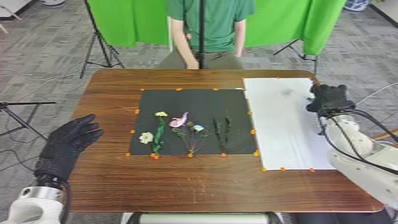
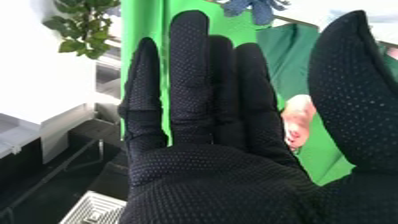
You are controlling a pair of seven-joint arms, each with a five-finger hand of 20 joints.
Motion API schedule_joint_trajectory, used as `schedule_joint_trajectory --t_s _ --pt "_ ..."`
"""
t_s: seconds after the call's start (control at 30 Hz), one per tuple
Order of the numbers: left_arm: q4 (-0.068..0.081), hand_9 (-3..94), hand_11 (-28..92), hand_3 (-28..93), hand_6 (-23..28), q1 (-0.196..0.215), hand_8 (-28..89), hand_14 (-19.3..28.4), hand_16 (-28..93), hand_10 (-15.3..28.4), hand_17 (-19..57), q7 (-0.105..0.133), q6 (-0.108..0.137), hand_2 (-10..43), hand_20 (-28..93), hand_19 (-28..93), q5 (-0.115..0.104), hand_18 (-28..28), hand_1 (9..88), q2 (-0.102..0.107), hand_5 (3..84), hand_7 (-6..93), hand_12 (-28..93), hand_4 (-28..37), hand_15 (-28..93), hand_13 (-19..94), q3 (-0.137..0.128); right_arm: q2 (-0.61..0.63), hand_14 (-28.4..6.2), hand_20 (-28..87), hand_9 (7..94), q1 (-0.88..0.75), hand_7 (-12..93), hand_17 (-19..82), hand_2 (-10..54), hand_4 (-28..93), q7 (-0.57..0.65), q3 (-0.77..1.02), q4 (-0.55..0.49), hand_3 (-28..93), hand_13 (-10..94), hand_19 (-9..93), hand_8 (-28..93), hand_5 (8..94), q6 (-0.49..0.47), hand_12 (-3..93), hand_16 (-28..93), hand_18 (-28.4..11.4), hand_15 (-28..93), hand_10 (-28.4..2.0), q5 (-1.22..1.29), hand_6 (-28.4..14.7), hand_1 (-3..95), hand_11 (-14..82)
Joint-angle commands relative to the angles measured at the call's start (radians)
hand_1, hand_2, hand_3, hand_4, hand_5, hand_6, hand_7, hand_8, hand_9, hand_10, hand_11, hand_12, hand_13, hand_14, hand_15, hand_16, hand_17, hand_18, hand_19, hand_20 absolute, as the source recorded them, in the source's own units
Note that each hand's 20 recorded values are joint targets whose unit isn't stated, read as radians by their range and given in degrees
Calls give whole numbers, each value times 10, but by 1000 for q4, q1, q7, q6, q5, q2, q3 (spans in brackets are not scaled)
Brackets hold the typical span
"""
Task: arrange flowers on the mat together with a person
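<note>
In the head view the black mat (image 1: 182, 145) lies mid-table. On it are a white flower (image 1: 147, 137), a pale yellow flower (image 1: 161, 114) by a green stem, a pink flower (image 1: 179, 120), a pale blue-white flower (image 1: 198, 128) and dark green leafy stems (image 1: 222, 134). My left hand (image 1: 67, 142) is at the table's left edge with relaxed fingers, apart from the mat. My right hand (image 1: 330, 99) is by the right edge of the white sheet. The right wrist view gives the right hand (image 2: 222, 175) with straight fingers and thumb spread, holding nothing.
A white sheet (image 1: 286, 125) lies right of the mat on the brown wooden table (image 1: 178, 182). Orange markers (image 1: 253, 131) line mat and sheet. Beyond the far edge are a black stand pole (image 1: 202, 35) and a green curtain (image 1: 293, 25).
</note>
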Motion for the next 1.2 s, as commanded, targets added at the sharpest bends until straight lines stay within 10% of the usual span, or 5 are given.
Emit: schedule_joint_trajectory --t_s 0.03,0.27,0.47,0.83,1.2 --pt "-1 378 351 704 57 14 -95 180 -2 160 -23 -3 3 76 82 561 -3 236 295 2 439 245 174 -216 479 326 2 -40 -59 363 500 77 358 211 -95 -283 32 -50 50 872 532 655 -182 435 -53 228 199 -163 583 -74 1 14 325 301" --pt "-6 379 350 704 57 27 -95 180 -2 160 -23 0 5 76 82 562 -6 236 296 7 440 245 174 -217 478 326 -6 -47 -52 383 623 104 405 224 -95 -283 27 -37 37 835 610 656 -88 548 -298 265 231 -159 579 -74 -3 39 369 331" --pt "-4 379 351 703 57 23 -95 181 -2 159 -22 -4 2 77 82 561 -4 236 296 5 440 245 175 -216 478 326 -5 -52 -34 407 796 129 513 270 -95 -281 11 -91 63 790 691 687 -16 638 -212 498 363 -154 567 -46 -29 53 477 209" --pt "-15 378 351 704 57 41 -96 181 -2 160 -23 -4 9 76 82 562 -3 236 296 2 440 245 175 -216 480 325 -17 -53 -34 420 828 96 511 293 -95 -283 -123 -45 -229 808 722 711 -23 683 -4 527 358 -156 612 -38 -60 46 491 238" --pt "-13 378 351 704 56 24 -95 180 -3 160 -23 -10 4 77 81 562 2 236 296 3 438 246 174 -216 477 326 0 -159 -30 420 813 168 522 282 -95 -283 -352 -128 -316 805 703 700 -28 664 -89 522 366 -153 602 -45 21 50 484 231"
